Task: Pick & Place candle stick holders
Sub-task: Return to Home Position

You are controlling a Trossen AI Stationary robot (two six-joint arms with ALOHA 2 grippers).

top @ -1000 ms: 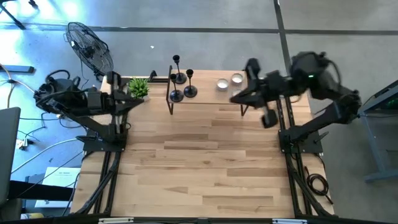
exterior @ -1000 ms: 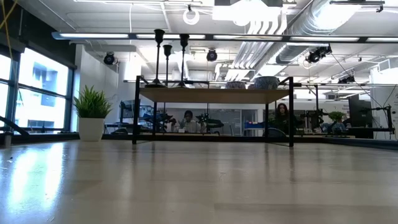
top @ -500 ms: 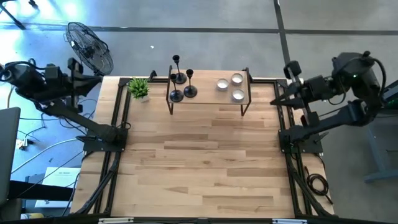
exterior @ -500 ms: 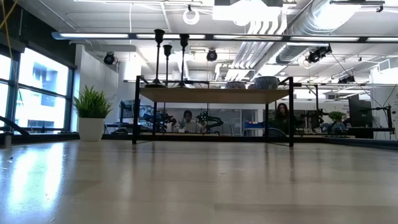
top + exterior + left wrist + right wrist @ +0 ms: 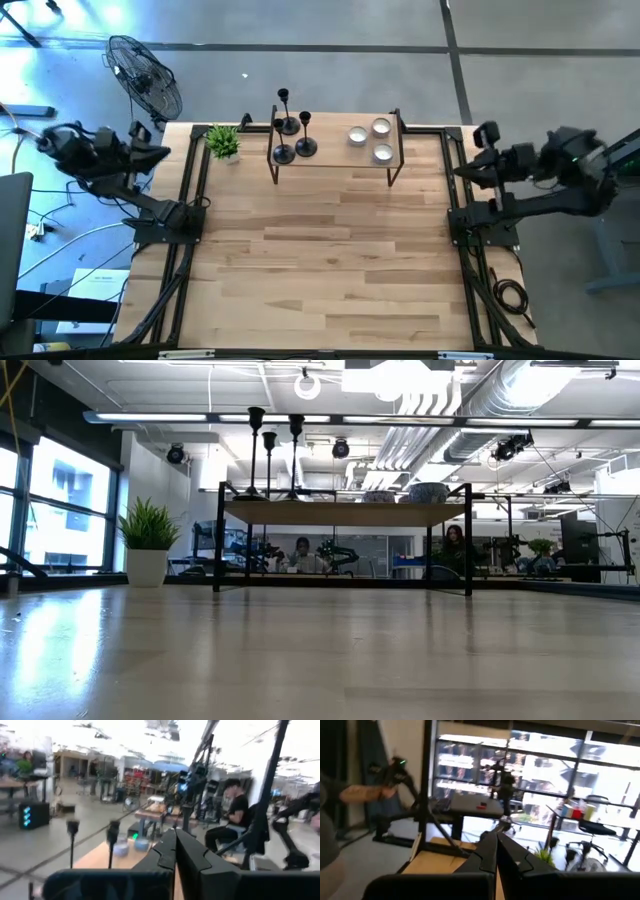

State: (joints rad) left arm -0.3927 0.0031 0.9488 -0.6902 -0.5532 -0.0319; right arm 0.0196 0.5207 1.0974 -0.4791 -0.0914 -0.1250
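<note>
In the upper middle of the high view, the three candle stick holders (image 5: pixel 306 147) stand close together on the left end of the shelf (image 5: pixel 330 152), and three tealight cups (image 5: pixel 381 153) sit on its right end. The left tool (image 5: pixel 176 834) is outside the left edge of the bench (image 5: pixel 320 260), fingers pressed together on nothing. The right tool (image 5: pixel 496 837) is over the right edge, also closed and empty. I judge the placing done. One risk: the holders are thin and tall, so an arm knocking the shelf could tip one into its neighbours
</note>
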